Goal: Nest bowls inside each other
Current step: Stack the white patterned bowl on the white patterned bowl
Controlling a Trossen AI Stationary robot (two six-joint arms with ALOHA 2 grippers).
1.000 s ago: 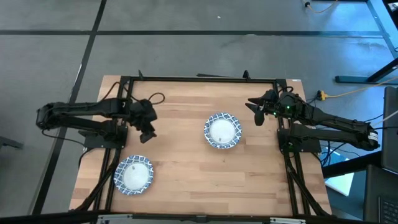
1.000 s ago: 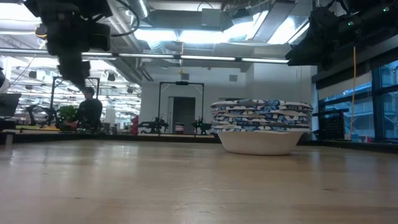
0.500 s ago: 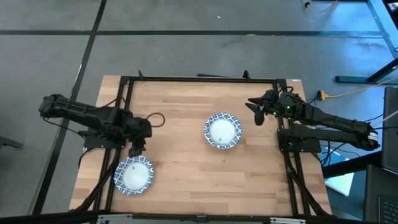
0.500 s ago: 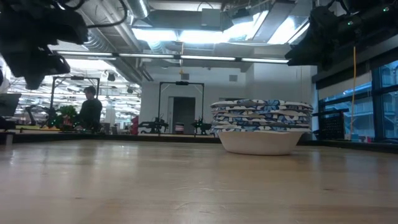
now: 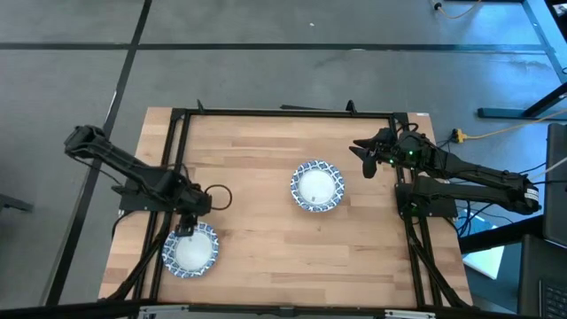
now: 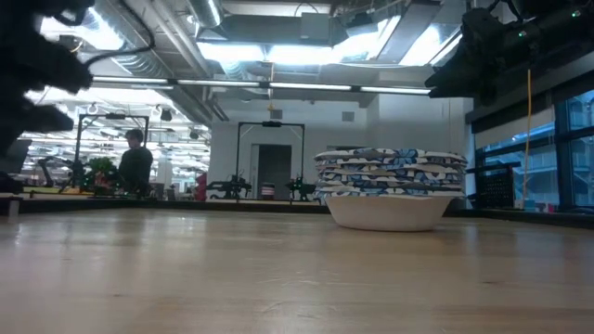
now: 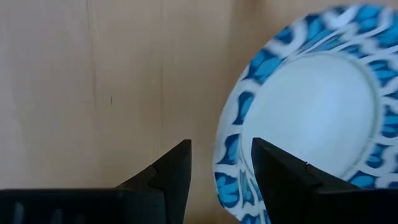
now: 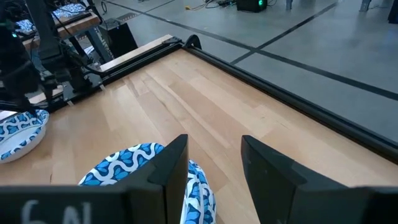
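Note:
A single bowl [image 5: 190, 251], white inside with a blue-and-white rim, sits near the table's near left corner. A stack of the same bowls [image 5: 316, 186] stands right of the table's middle and shows from the side in the low view [image 6: 390, 186]. My left gripper [image 5: 185, 229] hovers open over the single bowl's far rim. In the left wrist view the gripper [image 7: 221, 152] has one finger over the wood and one over the bowl [image 7: 317, 112]. My right gripper [image 5: 359, 158] waits open, raised, right of the stack [image 8: 124, 163].
A black metal frame [image 5: 283, 112] runs along the table's far edge and sides. A loop of cable [image 5: 217, 197] lies by the left arm. Bare wood [image 5: 266, 257] lies between the single bowl and the stack. A person [image 6: 135, 162] stands in the room beyond.
My left gripper has moved toward the table's near edge and down, from beside the left frame rail to over the single bowl's far rim, staying open. In the low view it has slid off toward the picture's left. The bowls and the right arm have kept still.

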